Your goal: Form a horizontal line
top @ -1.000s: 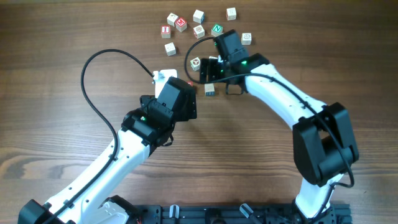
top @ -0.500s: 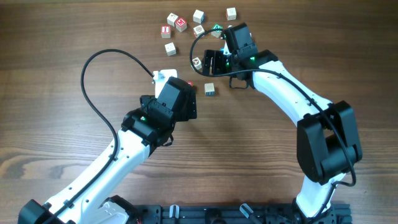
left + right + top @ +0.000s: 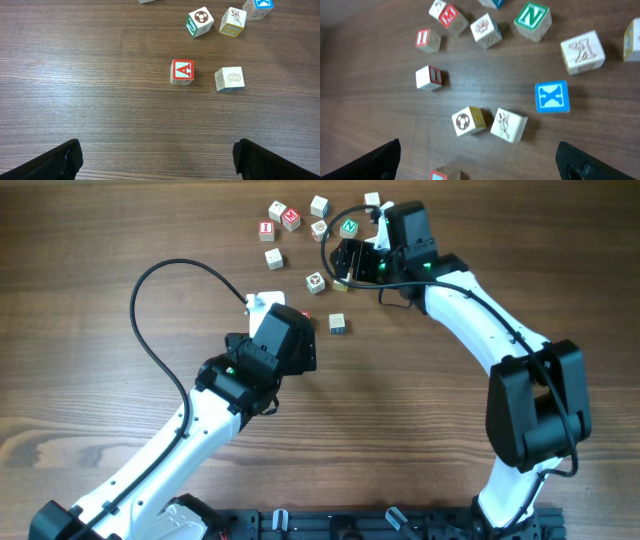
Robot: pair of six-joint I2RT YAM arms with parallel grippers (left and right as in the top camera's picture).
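Horizontal line is not complete: only two cubes sit in a rough row. A red A cube (image 3: 182, 72) and a pale cube (image 3: 230, 79) with a faint looped mark lie side by side but apart, just above the centre of the left wrist view. In the overhead view they lie near mid-frame, right of the left arm (image 3: 215, 395). Other loose cubes are scattered toward the top of the frame. Among them are a soccer-ball cube (image 3: 470, 120) just beside a pale figure cube (image 3: 509, 125), a blue X cube (image 3: 551, 96) and a green N cube (image 3: 533, 21). The left gripper (image 3: 160, 162) hovers over bare table (image 3: 75, 75) below the pair, its jaws spread fully, holding nothing. The right gripper (image 3: 480, 162) hangs above the scattered cubes at upper centre, jaws equally wide and empty.
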